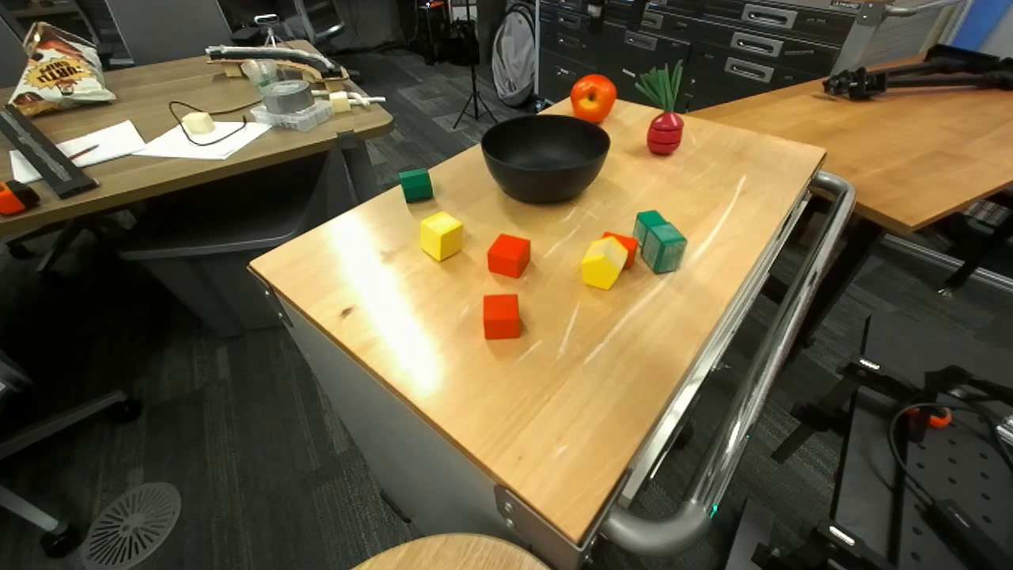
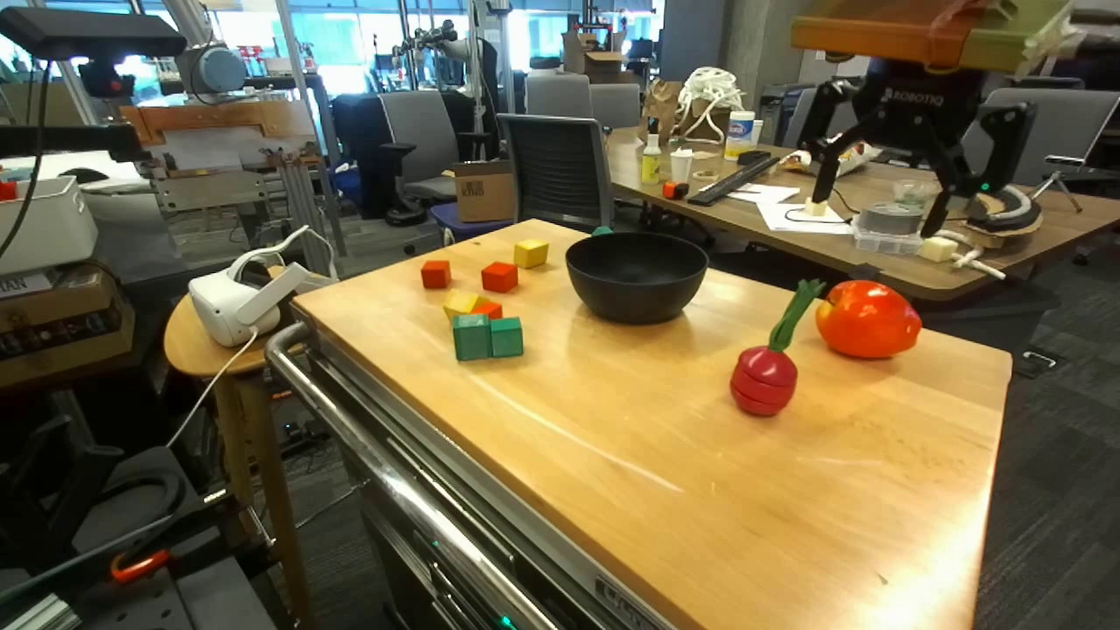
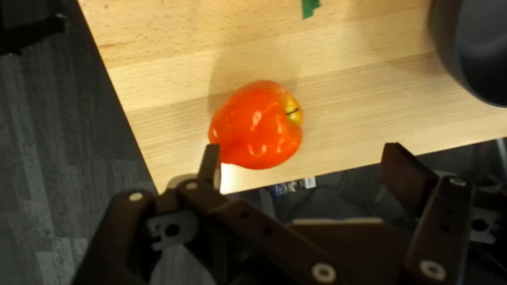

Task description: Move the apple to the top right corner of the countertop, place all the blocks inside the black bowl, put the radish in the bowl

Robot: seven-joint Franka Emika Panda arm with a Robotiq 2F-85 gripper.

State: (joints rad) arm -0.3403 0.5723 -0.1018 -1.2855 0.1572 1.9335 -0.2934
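Observation:
The orange-red apple (image 3: 257, 124) rests near a corner of the wooden countertop (image 2: 612, 437); in an exterior view the apple (image 2: 868, 319) lies on its side beyond the radish (image 2: 763, 381). Higher up, my gripper (image 2: 878, 210) hangs wide open with nothing between its fingers. In the wrist view, a finger (image 3: 210, 162) overlaps the apple's lower left. The black bowl (image 1: 546, 170) stands upright, and no block shows inside it. Several red, yellow and green blocks (image 1: 509, 256) are scattered on the countertop, a green block (image 1: 415, 185) close to its edge. Radish leaves (image 3: 310, 7) poke into the wrist view's top.
A metal rail (image 2: 402, 490) runs along one side of the countertop. Another desk (image 1: 332, 134) with tape, papers and a chip bag stands across a gap. A round stool (image 2: 188, 341) bearing a white headset (image 2: 232, 306) is off the countertop's far end.

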